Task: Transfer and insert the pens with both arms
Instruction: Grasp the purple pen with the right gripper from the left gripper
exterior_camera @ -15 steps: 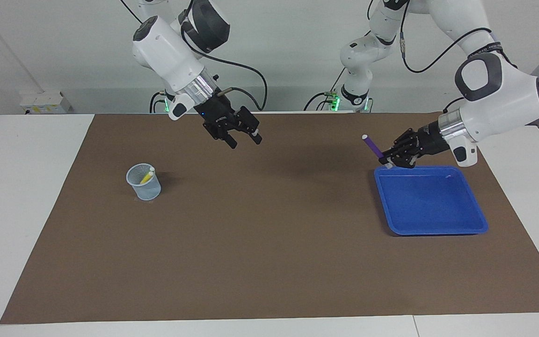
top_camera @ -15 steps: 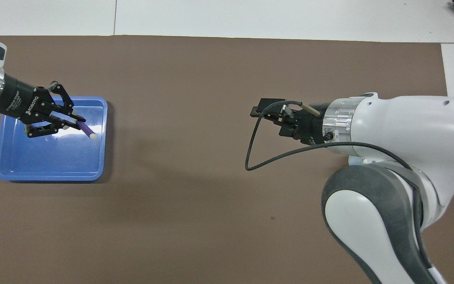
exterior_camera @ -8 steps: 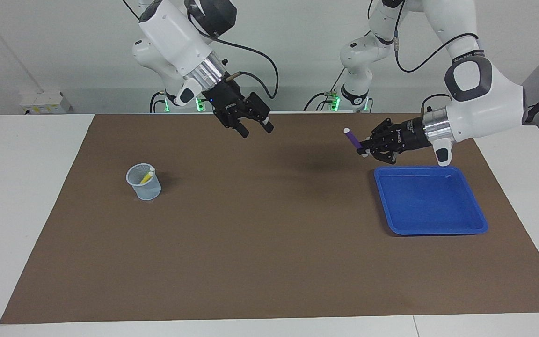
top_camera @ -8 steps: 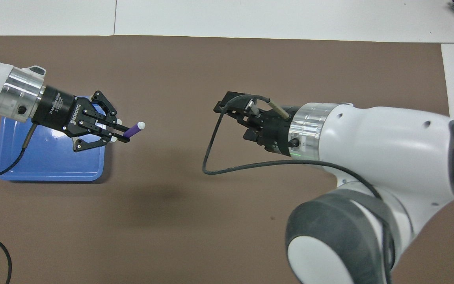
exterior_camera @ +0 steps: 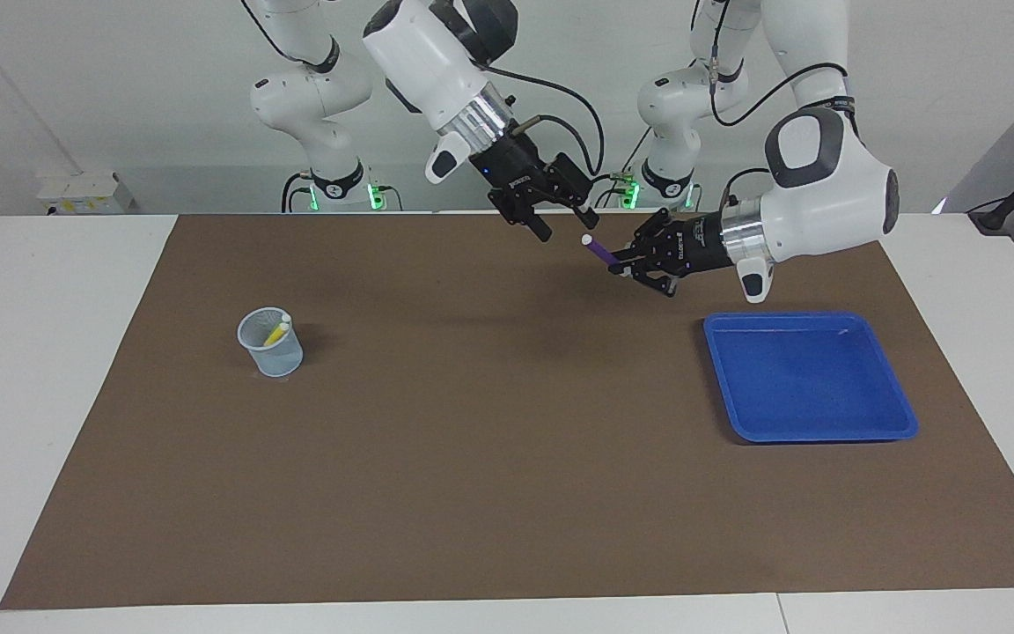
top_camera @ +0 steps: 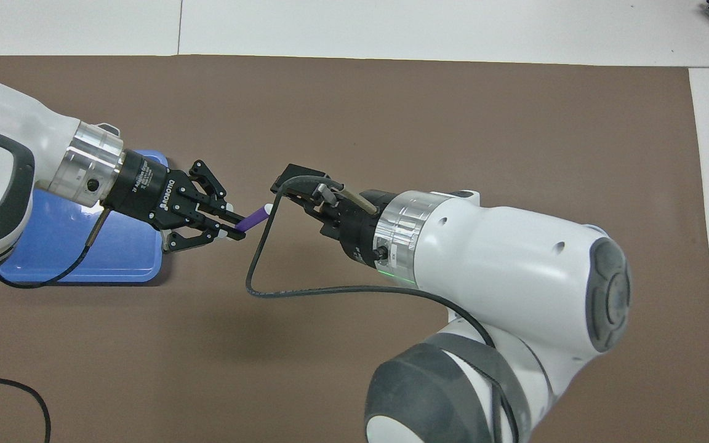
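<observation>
1. The left gripper [exterior_camera: 620, 264] has its fingers clamped on the lower end of the purple pen [exterior_camera: 600, 252], up in the air over bare mat between the blue tray [exterior_camera: 811, 423] and the cup [exterior_camera: 270, 342], closer to the tray.
2. The pen is tilted, its whitish tip [exterior_camera: 587, 239] pointing up toward the right gripper [exterior_camera: 567, 222]. In the overhead view the pen [top_camera: 253, 218] sticks out of the left gripper [top_camera: 226, 225] toward the other hand.
3. The right gripper has its fingers apart and holds nothing. It hangs just beside the pen's free tip, not yet touching it as far as the facing view shows.
4. Step in hand, by my judgement: the hand-over of the purple pen from the left arm to the right arm.
5. The next move calls for the right fingers to straddle the free upper half of the pen and close before the left lets go. The shaft is slim and smooth, so alignment must be close.
6. The cup is a pale, see-through mesh-like tumbler, standing toward the right arm's end of the table, well apart from the tray. A yellow pen [exterior_camera: 276, 333] leans inside it.
7. The tray is shallow, glossy blue plastic with rounded corners; no pen shows in it.
8. The mat [exterior_camera: 507, 493] is flat, matt brown.
</observation>
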You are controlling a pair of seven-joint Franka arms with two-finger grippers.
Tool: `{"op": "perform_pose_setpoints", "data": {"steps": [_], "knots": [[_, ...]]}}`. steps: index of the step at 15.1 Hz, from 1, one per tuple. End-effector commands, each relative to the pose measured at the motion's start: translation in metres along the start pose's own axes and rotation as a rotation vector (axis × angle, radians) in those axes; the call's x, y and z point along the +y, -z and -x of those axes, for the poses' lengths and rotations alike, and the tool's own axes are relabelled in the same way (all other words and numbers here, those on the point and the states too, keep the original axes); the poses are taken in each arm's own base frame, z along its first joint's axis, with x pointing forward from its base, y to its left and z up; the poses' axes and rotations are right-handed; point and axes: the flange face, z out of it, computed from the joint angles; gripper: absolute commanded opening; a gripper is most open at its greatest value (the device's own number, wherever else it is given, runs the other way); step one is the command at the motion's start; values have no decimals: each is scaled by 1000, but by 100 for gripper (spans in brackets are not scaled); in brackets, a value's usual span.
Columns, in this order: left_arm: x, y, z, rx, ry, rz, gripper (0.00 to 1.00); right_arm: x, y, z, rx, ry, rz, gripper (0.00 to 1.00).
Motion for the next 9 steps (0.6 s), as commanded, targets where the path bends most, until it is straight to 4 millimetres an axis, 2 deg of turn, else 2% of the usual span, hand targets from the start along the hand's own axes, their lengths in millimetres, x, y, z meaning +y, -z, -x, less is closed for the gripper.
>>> {"op": "perform_pose_setpoints", "data": {"steps": [1, 5, 7, 9], "knots": [[-15, -7, 2, -7, 28, 40, 0, 1, -8, 1, 35, 105, 49, 100], [-16, -13, 3, -2, 29, 51, 0, 6, -10, 3, 9, 215, 101, 99], [-16, -13, 5, -18, 32, 51, 0, 6, -9, 1, 9, 222, 102, 92], [-16, -12, 6, -22, 33, 54, 0, 6, -10, 2, 8, 225, 103, 81]]}}
